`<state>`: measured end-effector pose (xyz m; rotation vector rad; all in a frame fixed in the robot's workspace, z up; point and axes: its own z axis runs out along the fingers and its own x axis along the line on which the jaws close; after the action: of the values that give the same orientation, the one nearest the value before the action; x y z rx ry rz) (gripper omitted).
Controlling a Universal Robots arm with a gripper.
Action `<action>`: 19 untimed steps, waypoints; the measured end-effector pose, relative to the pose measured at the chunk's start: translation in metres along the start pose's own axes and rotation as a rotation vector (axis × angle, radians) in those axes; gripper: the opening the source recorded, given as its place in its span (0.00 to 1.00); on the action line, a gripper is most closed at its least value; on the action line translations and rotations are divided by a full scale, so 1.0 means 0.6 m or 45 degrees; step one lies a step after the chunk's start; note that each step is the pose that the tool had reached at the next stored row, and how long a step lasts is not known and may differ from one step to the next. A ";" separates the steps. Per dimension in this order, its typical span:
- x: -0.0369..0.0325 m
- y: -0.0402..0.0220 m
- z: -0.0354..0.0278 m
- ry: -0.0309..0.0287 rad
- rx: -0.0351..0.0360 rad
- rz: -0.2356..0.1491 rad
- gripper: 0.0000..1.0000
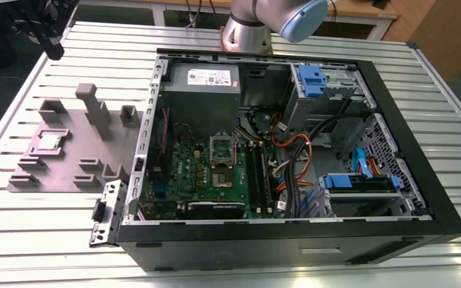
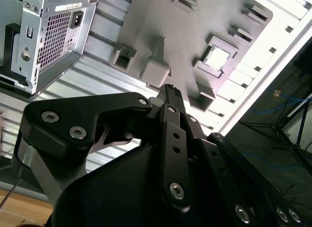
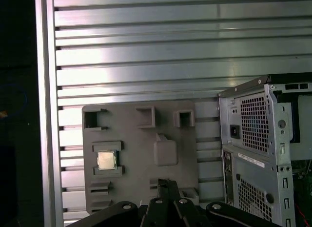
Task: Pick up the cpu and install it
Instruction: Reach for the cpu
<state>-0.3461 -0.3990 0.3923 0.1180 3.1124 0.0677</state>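
CPU [image 1: 50,141] [image 2: 217,57] [image 3: 107,160] sits flat in a square pocket on the grey fixture plate [image 1: 70,163], untouched. The plate is on the exterior view's left of the open PC case [image 1: 422,180]. The CPU is well apart from the silver socket [image 1: 222,150] on the motherboard [image 1: 190,174] inside. Plate and case both lie on the slatted aluminium desk [image 1: 54,228]. Hand [image 2: 170,89] [image 3: 165,182] hangs above the plate, clenched on nothing, clear of the CPU. In both wrist views its tips sit near the plate's raised block [image 3: 165,151], beside the CPU pocket.
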 end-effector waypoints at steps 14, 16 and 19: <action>0.005 0.000 0.000 0.0000 0.0000 0.000 0.11; 0.007 0.000 0.000 0.0001 0.0001 0.000 0.11; 0.009 -0.001 0.000 0.0001 0.0001 0.000 0.11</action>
<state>-0.3516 -0.3990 0.3923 0.1179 3.1125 0.0675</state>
